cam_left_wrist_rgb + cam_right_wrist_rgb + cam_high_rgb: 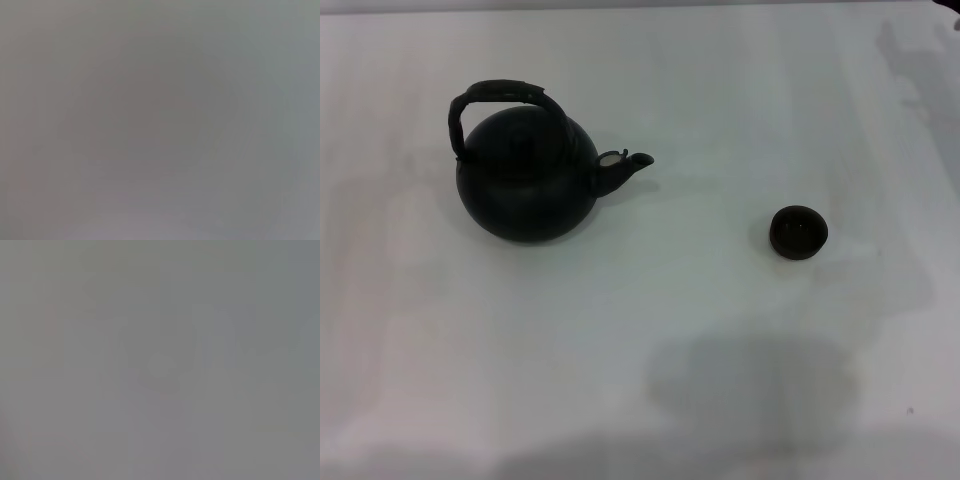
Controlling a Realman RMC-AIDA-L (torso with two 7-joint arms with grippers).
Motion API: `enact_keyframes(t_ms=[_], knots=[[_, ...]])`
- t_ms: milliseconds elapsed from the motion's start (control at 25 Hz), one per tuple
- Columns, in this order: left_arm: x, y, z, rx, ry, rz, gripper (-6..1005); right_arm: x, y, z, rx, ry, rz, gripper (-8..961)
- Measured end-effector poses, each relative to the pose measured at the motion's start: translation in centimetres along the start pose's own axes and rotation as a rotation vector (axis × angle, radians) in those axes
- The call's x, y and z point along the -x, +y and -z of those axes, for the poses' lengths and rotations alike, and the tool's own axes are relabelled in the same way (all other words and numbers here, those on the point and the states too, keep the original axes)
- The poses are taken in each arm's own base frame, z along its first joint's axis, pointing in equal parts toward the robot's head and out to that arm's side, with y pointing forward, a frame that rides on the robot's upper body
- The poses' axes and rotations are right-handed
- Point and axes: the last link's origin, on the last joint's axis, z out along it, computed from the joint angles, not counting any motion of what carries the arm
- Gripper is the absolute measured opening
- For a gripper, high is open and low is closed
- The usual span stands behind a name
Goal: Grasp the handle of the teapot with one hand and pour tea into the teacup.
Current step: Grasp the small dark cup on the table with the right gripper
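Nothing started yet, by the look of it. Black teapot point(525, 180) sitting upright on the white table point(640, 350), over on the left side. Thick handle point(500, 100) arching up over the lid, free and untouched. Short spout point(625, 168) pointing right, toward the teacup point(798, 232). Teacup tiny and dark, standing open side up, well apart from the pot, off to the right. No gripper anywhere in the head view, and only plain grey in both wrist views, but the left hand is part open and the right hand open, neither holding a thing. Most likely the very first step: reaching for the handle. Next move probably needs one hand brought down over the top of the pot, fingers spread wide enough to fit round the thick handle. Then a firm squeeze, a lift, and a carry across to the cup before any tipping.
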Motion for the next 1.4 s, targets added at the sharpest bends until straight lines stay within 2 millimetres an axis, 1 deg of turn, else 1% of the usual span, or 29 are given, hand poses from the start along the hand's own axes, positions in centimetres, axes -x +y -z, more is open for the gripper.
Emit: enact_keyframes(t_ms=[400, 560, 680, 760, 840, 960, 1200, 1280, 1400], knots=[[0.0, -0.3, 0.3, -0.007, 0.001, 0.003, 651, -0.5, -1.2, 1.9, -0.015, -0.063, -0.024, 841], [0.0, -0.2, 0.4, -0.003, 0.007, 0.004, 650, -0.9, -1.7, 2.5, -0.026, -0.063, -0.036, 841], [-0.3, 0.4, 0.5, 0.043, 0.027, -0.007, 650, -1.1, -1.8, 2.6, -0.032, -0.055, -0.043, 841], [-0.6, 1.2, 0.8, 0.107, 0.047, -0.024, 650, -1.2, -1.9, 2.7, -0.034, -0.05, -0.046, 842], [-0.9, 1.5, 1.5, 0.151, 0.073, -0.038, 650, -1.4, -1.9, 2.8, -0.038, -0.042, -0.048, 842], [-1.2, 0.8, 3.4, 0.148, 0.11, -0.041, 650, -1.6, -1.9, 2.8, -0.041, -0.032, -0.051, 842], [-1.1, -0.3, 8.5, 0.169, 0.133, -0.056, 651, -1.4, -2.1, 2.7, -0.044, -0.034, -0.045, 842], [-1.0, -0.5, 9.7, 0.16, 0.134, -0.053, 651, -1.3, -2.2, 2.6, -0.045, -0.038, -0.042, 842], [-0.8, -0.6, 10.6, 0.152, 0.13, -0.047, 651, -1.2, -2.1, 2.5, -0.044, -0.038, -0.042, 842]])
